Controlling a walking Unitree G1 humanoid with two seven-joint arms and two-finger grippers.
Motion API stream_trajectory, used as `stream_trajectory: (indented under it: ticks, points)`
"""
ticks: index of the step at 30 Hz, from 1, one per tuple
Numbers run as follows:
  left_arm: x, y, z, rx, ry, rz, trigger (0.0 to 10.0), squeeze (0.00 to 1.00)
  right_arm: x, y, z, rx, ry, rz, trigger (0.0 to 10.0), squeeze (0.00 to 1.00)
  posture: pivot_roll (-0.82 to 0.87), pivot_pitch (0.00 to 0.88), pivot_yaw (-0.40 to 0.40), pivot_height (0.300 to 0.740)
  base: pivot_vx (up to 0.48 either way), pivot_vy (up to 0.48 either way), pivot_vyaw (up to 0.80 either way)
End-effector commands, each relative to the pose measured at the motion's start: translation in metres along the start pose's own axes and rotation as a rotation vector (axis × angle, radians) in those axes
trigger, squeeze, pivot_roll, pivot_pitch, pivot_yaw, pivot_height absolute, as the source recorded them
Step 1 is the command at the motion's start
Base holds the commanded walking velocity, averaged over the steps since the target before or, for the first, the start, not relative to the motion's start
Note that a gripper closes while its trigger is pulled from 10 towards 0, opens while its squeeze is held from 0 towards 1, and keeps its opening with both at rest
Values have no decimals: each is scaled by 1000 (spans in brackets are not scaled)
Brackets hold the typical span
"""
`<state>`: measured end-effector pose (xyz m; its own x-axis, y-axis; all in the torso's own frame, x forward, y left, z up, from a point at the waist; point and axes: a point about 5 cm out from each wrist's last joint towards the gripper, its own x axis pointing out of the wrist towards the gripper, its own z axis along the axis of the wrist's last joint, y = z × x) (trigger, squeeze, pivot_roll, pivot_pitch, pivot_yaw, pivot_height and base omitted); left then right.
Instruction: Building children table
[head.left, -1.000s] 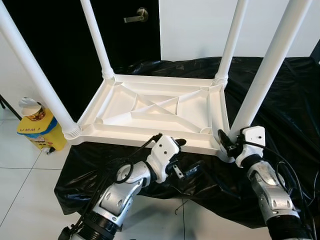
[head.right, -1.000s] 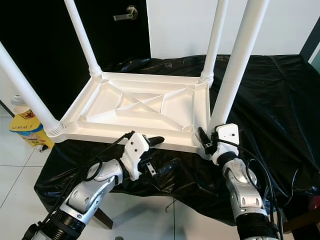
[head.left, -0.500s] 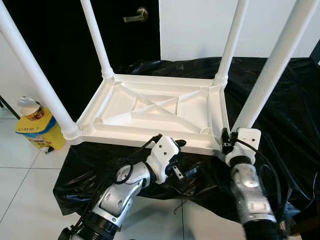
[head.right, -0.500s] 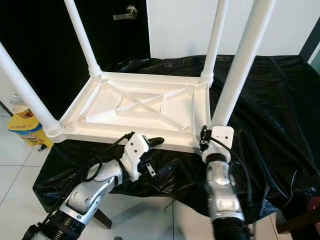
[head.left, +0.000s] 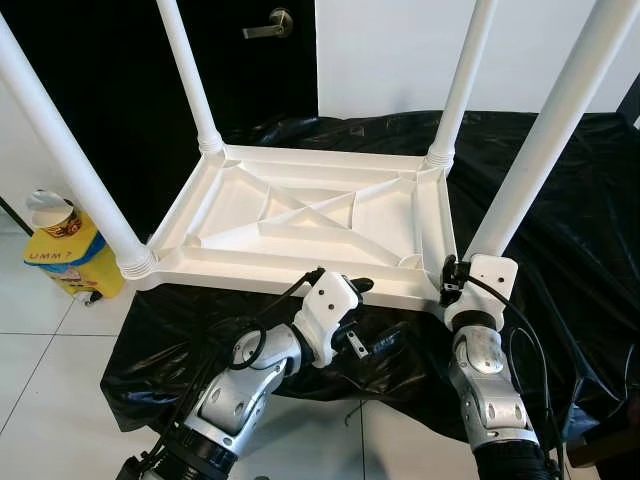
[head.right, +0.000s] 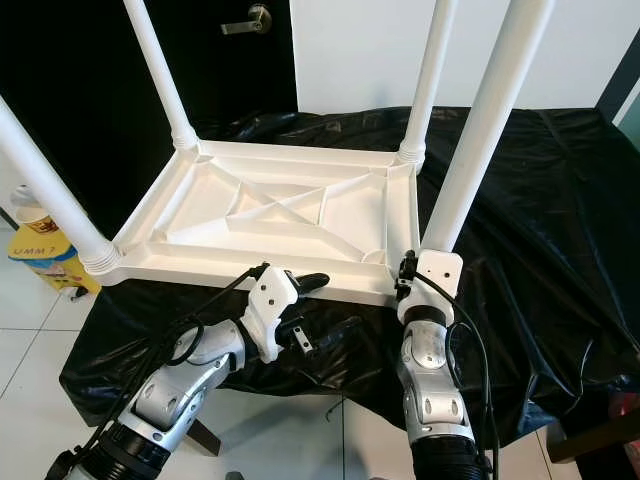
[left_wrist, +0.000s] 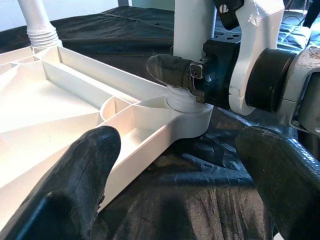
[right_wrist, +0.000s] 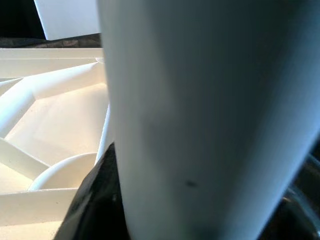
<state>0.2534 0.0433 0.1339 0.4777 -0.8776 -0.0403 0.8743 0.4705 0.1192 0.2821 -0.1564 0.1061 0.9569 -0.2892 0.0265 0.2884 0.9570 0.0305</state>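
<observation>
Bright, even indoor light keeps the head views sharp, with soft sheen on the black plastic sheet (head.left: 560, 190) and deep shadow at the far-left doorway, while the right wrist view's table leg (right_wrist: 210, 115) is a close blur.

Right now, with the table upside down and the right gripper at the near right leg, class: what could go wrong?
1. The right gripper grips the near right leg at its base; twisting off-axis may jam its thread.
2. The tabletop lies on loose black sheeting and may slide.
</observation>
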Motion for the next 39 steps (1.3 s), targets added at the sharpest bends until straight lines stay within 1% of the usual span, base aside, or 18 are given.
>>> stream_trajectory:
  ticks: [1,4,8,11,12,13,17,18,20,22,23,25,28,33,34,36,37,39]
  points:
    - [0,-4,-2,-9,11,-28,10000,0,-6,-2,-16,-13,79,6,10000,1000,22,34,7,740,0,0,0]
    - [0,-4,-2,-9,10,-26,10000,0,-6,-3,-12,-10,57,42,10000,1000,21,33,8,740,0,0,0]
    - [0,-3,-1,-9,10,-24,10000,0,-6,-19,-5,4,16,160,10000,1000,17,32,11,740,0,0,0]
    - [-1,-3,-1,-9,10,-24,10000,0,-6,-21,-4,7,6,206,10000,1000,17,32,11,740,0,0,0]
    - [-1,-3,-1,-8,10,-25,10000,0,-6,-26,-1,0,-13,261,10000,0,15,32,13,740,0,0,0]
    - [-1,-3,-1,-7,10,-26,10000,0,-6,-29,1,-6,-26,296,10000,0,15,32,13,740,0,0,0]
    - [-1,-3,-1,-7,10,-26,10000,0,-6,-30,2,-10,-33,313,10000,0,15,32,13,740,0,0,0]
    - [0,-2,-1,-4,10,-28,10000,0,-3,-35,3,-30,-27,400,10000,0,14,27,17,740,0,0,0]
    - [0,-2,-1,-4,10,-28,10000,0,-3,-35,3,-30,-27,400,10000,0,14,27,17,740,0,0,0]
    - [0,1,0,1,9,-26,10000,0,3,-42,6,-63,2,570,10000,0,15,23,18,740,0,0,0]
    - [0,1,0,1,9,-26,10000,0,3,-42,6,-63,2,570,10000,0,15,23,18,740,0,0,0]
    - [0,2,1,2,9,-24,10000,0,9,-46,10,-116,7,677,10000,0,17,19,21,740,0,0,0]
    - [0,2,0,3,9,-24,10000,0,14,-45,12,-165,4,736,10000,0,19,18,21,740,0,0,0]
    - [0,2,0,5,10,-23,10000,0,17,-42,11,-191,11,777,10000,0,26,10,17,740,0,0,0]
    - [0,3,0,7,10,-21,10000,0,16,-39,8,-196,19,797,2706,0,29,3,15,740,0,0,0]
    - [0,3,0,7,10,-21,10000,0,16,-39,8,-196,19,797,2706,0,29,3,15,740,0,0,0]
    - [0,5,1,9,8,-12,10000,0,15,-38,6,-192,30,806,0,0,31,17,15,740,0,0,0]
    - [0,5,1,9,8,-12,10000,0,15,-38,6,-192,30,806,0,0,31,17,15,740,0,0,0]
